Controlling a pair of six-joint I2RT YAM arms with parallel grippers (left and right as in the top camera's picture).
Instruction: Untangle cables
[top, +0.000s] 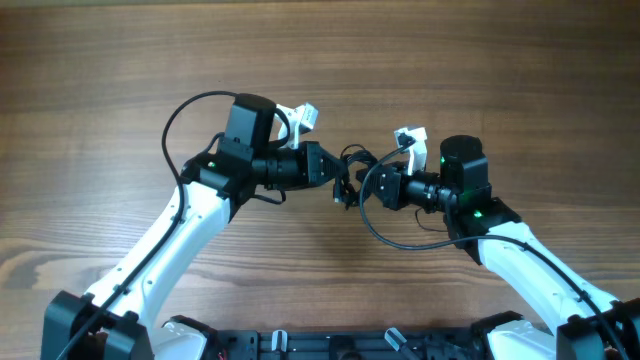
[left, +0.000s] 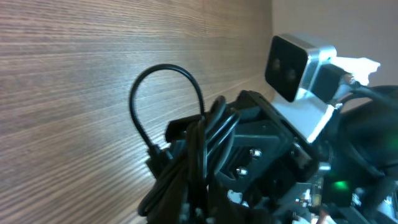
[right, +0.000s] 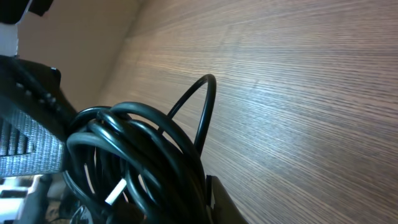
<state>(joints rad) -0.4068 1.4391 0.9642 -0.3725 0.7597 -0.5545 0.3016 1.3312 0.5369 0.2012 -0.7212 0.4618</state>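
The cables (top: 353, 160) are a small knotted bundle of thin black cords held up between my two grippers at the table's middle. My left gripper (top: 338, 180) is shut on the bundle's left side and my right gripper (top: 368, 186) on its right side, fingertips almost touching. In the left wrist view the bundle (left: 186, 165) fills the jaws and one loop (left: 163, 70) arches above the table. In the right wrist view the coils (right: 134, 149) crowd the jaws, with a loop (right: 202, 106) sticking out and a small white plug end (right: 115, 193) inside.
The wooden table (top: 480, 70) extends on all sides. A thicker black arm cable (top: 400, 238) loops below the right gripper, and another (top: 180, 110) arcs over the left arm. The right wrist camera (left: 298, 62) sits close to the left gripper.
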